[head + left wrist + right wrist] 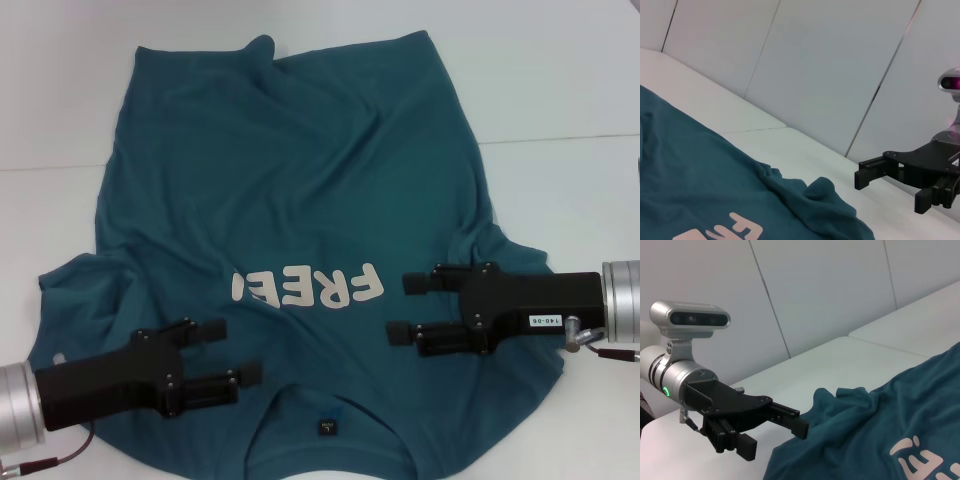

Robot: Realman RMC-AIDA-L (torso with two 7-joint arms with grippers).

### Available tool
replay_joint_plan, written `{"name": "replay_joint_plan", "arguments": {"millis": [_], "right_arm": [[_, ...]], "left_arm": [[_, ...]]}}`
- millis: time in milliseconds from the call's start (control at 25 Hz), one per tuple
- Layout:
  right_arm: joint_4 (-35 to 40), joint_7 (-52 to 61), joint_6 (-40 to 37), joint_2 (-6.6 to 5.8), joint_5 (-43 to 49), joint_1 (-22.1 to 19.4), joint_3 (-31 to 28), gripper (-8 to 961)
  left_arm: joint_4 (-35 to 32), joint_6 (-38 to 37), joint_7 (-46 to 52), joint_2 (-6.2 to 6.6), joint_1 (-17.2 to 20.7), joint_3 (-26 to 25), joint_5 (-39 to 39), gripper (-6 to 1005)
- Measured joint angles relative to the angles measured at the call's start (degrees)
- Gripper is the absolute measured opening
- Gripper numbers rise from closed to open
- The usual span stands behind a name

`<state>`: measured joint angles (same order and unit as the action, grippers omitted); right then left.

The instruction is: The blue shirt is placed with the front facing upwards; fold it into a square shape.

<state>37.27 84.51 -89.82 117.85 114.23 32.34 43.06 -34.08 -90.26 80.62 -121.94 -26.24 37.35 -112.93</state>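
While the blue shirt (300, 220) lies spread front-up on the white table (560, 90), collar toward the robot and its cream lettering (310, 288) showing, both grippers hover over the chest. Left gripper (232, 350) sits near the collar side, fingers spread and holding nothing. Right gripper (408, 306) hangs just beside the lettering, fingers likewise parted.

both arms end in silver metal cylinders with matte black angular housings. the left claw (233, 351) and right claw (407, 307) each have two blocky black fingers and small screws. the right housing carries a white label; thin reddish cables trail from both wrists.
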Motion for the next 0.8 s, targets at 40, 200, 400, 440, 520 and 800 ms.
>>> {"name": "replay_joint_plan", "arguments": {"millis": [40,200,400,440,520,800], "right_arm": [[0.00,0.00,0.00,0.00,0.01,0.00,0.00,886],[0.00,0.00,0.00,0.00,0.03,0.00,0.00,886],[0.00,0.00,0.00,0.00,0.03,0.11,0.00,886],[0.00,0.00,0.00,0.00,0.02,0.13,0.00,886],[0.00,-0.01,0.00,0.00,0.01,0.14,0.00,885],[0.00,-0.26,-0.21,0.06,-0.05,0.05,0.00,885]], "left_arm": [[0.00,0.00,0.00,-0.02,-0.01,0.00,0.00,934],[0.00,0.00,0.00,-0.05,-0.03,0.03,0.00,934],[-0.02,0.00,-0.11,-0.13,-0.08,-0.17,0.00,934],[-0.02,0.00,-0.11,-0.15,-0.09,-0.16,0.00,933],[-0.02,0.00,-0.08,-0.15,-0.13,-0.16,0.02,933],[-0.33,3.73,3.74,-0.11,0.10,-3.80,0.60,933]]}}
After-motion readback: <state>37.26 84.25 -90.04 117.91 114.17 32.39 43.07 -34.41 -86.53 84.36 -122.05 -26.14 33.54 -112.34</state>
